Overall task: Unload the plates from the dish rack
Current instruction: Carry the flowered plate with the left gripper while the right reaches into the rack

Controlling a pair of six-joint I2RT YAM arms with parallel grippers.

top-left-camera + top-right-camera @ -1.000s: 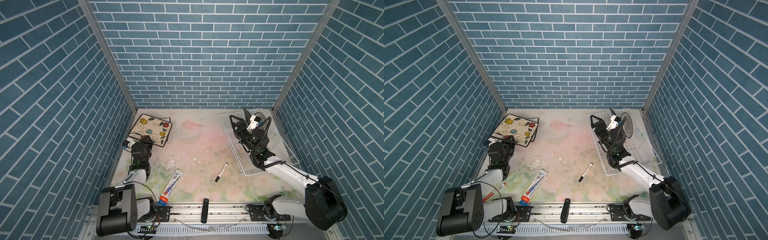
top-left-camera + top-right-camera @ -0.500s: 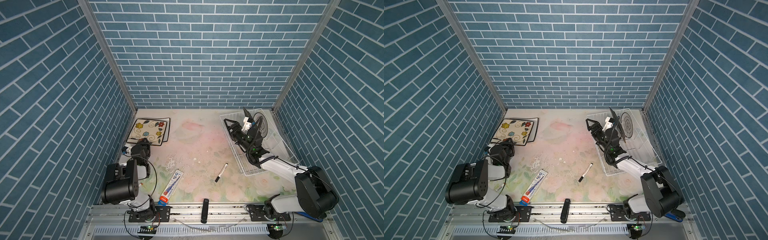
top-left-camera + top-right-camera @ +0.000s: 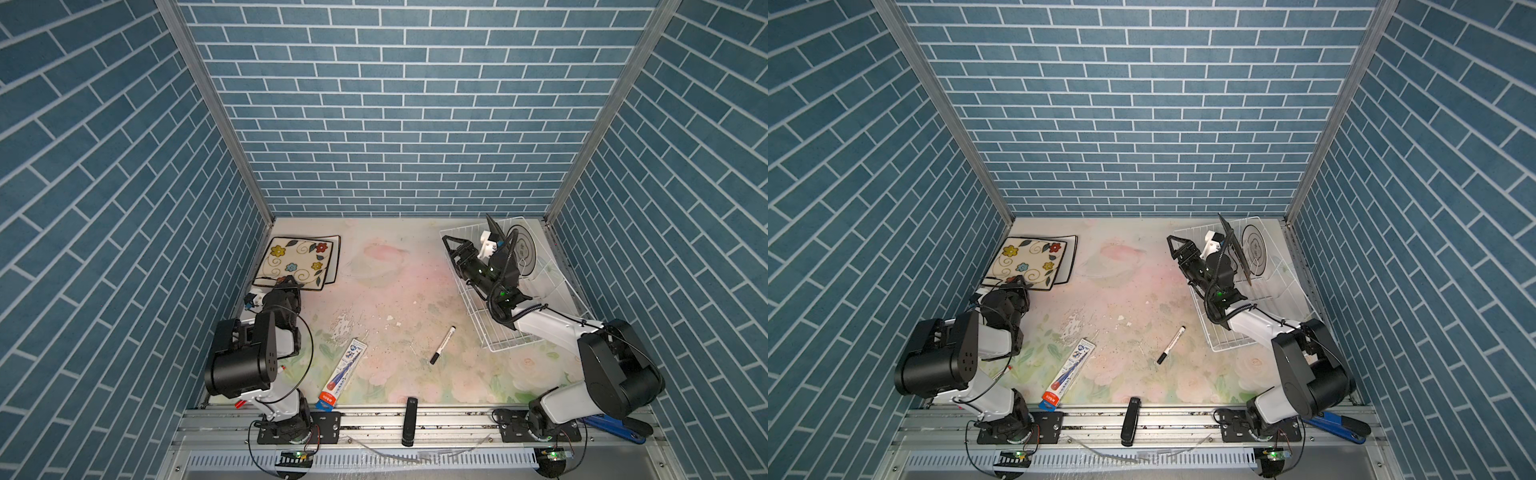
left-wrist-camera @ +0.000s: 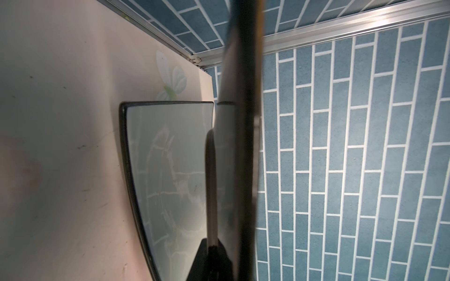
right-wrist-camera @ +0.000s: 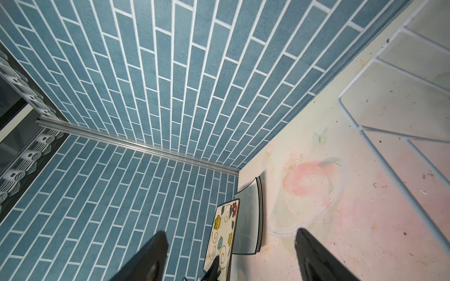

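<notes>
Your left gripper (image 3: 286, 282), jaws nearly closed, pinches the near rim of the glossy cream square plate with coloured flowers (image 3: 296, 259), which is held in the air above a white black-rimmed square plate (image 4: 168, 165). Your right gripper (image 3: 452, 251), spread wide and empty, hovers at the white wire-grid dish rack (image 3: 505, 343), where a round ringed plate (image 3: 524, 253) stands upright

- The flowered plate (image 4: 243, 146) shows in the left wrist view only as a blurred, dark, edge-on band.
- It covers most of the white black-rimmed plate (image 3: 333, 259).
- The right arm (image 3: 490, 270) hides part of the round plate (image 3: 524, 253).
</notes>
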